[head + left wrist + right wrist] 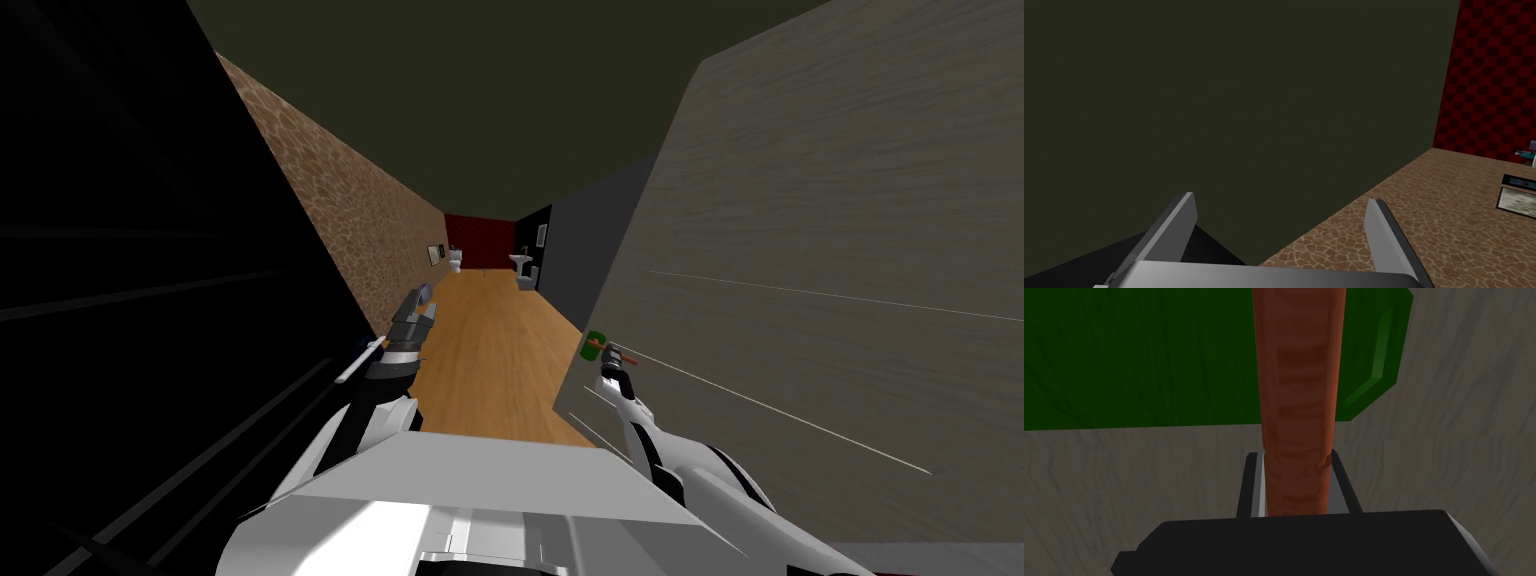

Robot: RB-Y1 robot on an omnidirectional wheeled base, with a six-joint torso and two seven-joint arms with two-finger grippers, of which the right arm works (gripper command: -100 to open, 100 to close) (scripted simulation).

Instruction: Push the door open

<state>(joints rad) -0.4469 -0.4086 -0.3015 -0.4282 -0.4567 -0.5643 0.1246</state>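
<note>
Right gripper [1294, 457]: jaws clamped on red-brown door handle [1298, 388] (green backplate [1124, 363] behind) on grey wood-grain door [1449, 463]; left gripper [1281, 197]: jaws apart.

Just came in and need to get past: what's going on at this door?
The robot's right gripper is shut on the reddish-brown handle, which sits on a green plate on the grey wood-grain door. Past the door's edge a wood-floored corridor shows. The left gripper is open, raised beside the brown stone-patterned wall, holding nothing.
</note>
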